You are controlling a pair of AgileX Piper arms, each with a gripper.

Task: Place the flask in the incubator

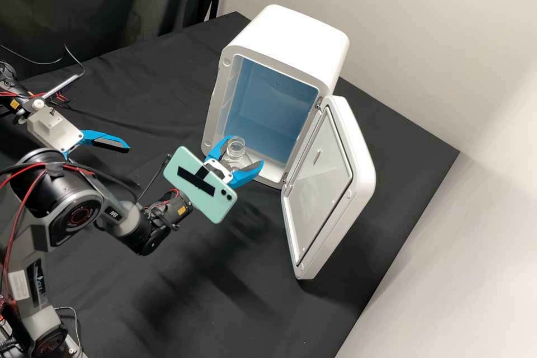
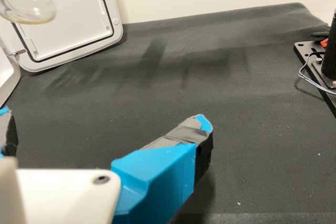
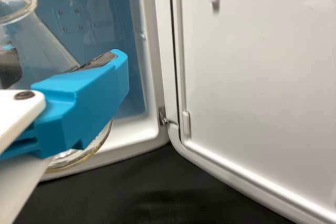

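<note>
Flask [image 1: 236,148]: clear glass, conical, nothing seen inside. Clamped between fingers of right gripper [image 1: 235,161]. Held at incubator [image 1: 291,45] opening, base near lower sill; contact with sill cannot be told.
Incubator: door [image 1: 330,179] swung open beside opening; no contents seen deeper in blue chamber.
Left gripper [image 1: 112,142]: fingers apart, nothing held, well apart from incubator, above counter [image 1: 224,291].
Risk judged: base caught on sill if advanced too low, flask tipped or slipped from grip; door clipped if path drifts toward it.

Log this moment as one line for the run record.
stage: flask at entry | right gripper: shut on flask, at incubator mouth, lower lip | door: open | left gripper: open, over bench, away from incubator
</note>
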